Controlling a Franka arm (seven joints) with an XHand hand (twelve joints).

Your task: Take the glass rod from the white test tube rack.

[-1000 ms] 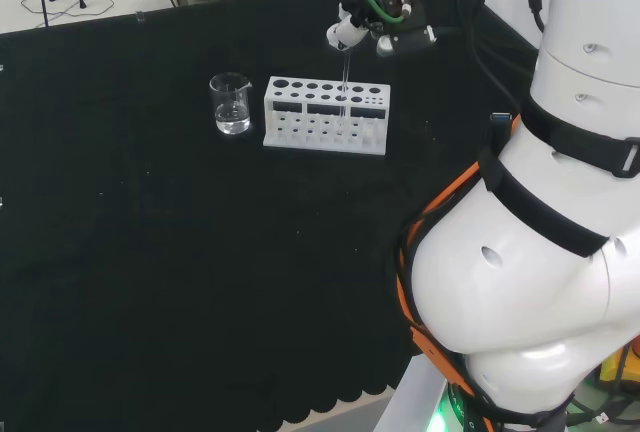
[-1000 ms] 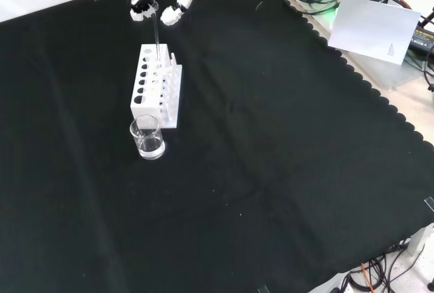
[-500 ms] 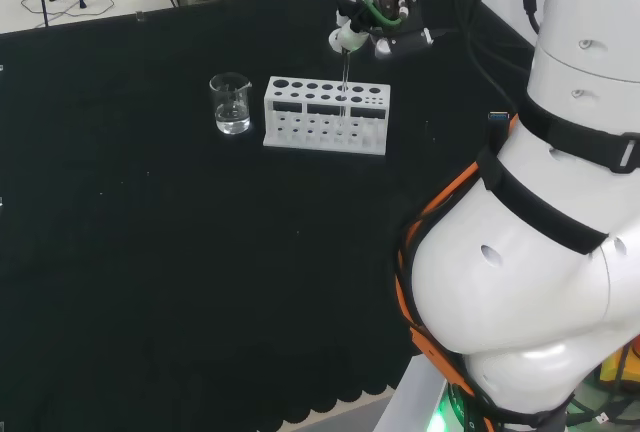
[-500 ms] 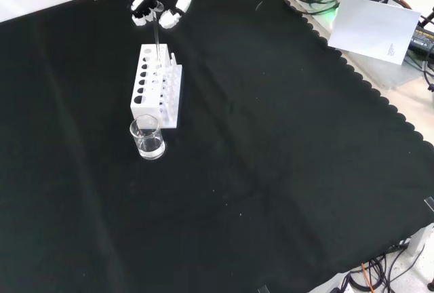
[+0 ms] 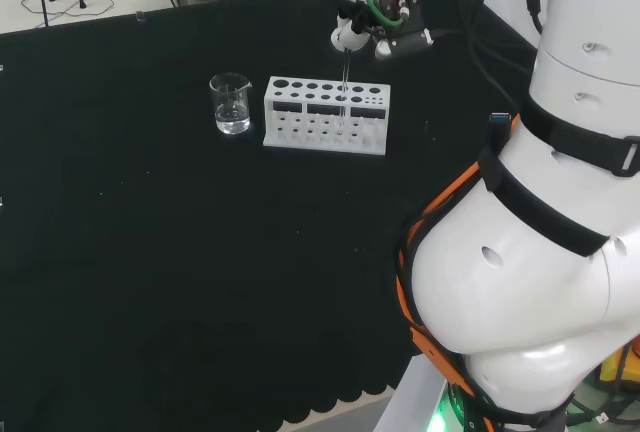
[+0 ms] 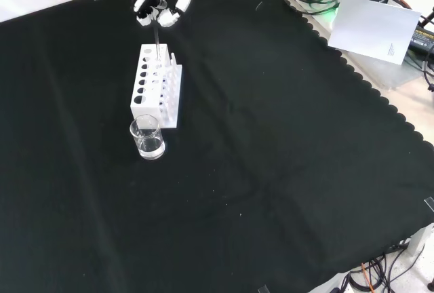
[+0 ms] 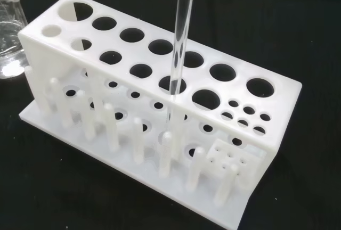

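fingers of the hand [image 6: 157, 9] at the front view's upper left pinch the top of the glass rod [image 7: 178, 43]. up close, the wrist view shows the rod standing through a hole in the white rack [image 7: 160, 107], beside a beaker [image 5: 231, 104].

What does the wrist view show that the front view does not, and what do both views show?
The wrist view shows which hole of the rack the rod stands in: a large one in the nearer row, past the middle. The front view shows the hand closed around the rod's top above the rack, and the whole beaker in front of it. Both show rack, rod and beaker.
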